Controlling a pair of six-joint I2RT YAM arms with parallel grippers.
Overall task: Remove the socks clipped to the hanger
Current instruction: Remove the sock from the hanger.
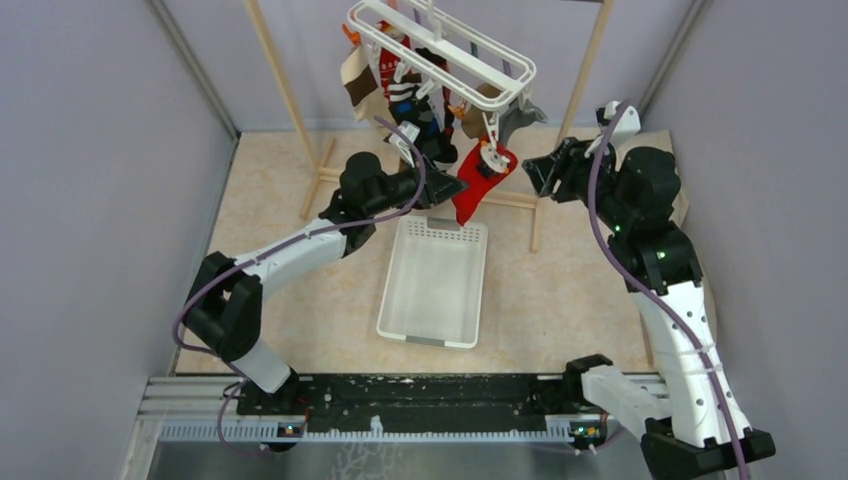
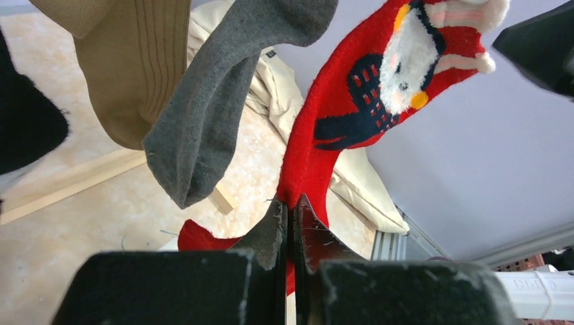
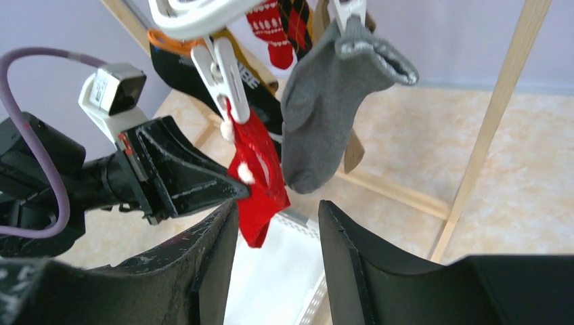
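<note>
Red sock [image 2: 308, 156], lower end in view, is pinched in the left claw [image 2: 290, 211]; right claw [image 3: 277, 213] stands spread.

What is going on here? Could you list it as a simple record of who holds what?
left gripper: shut on the red sock, low down
right gripper: open, holding nothing, near the hanger
red sock: hanging from a white clip on the hanger
grey sock: clipped beside it
white basket: beneath the red sock

grey sock [image 3: 325, 115] just beside red sock [image 3: 260, 179]
</note>
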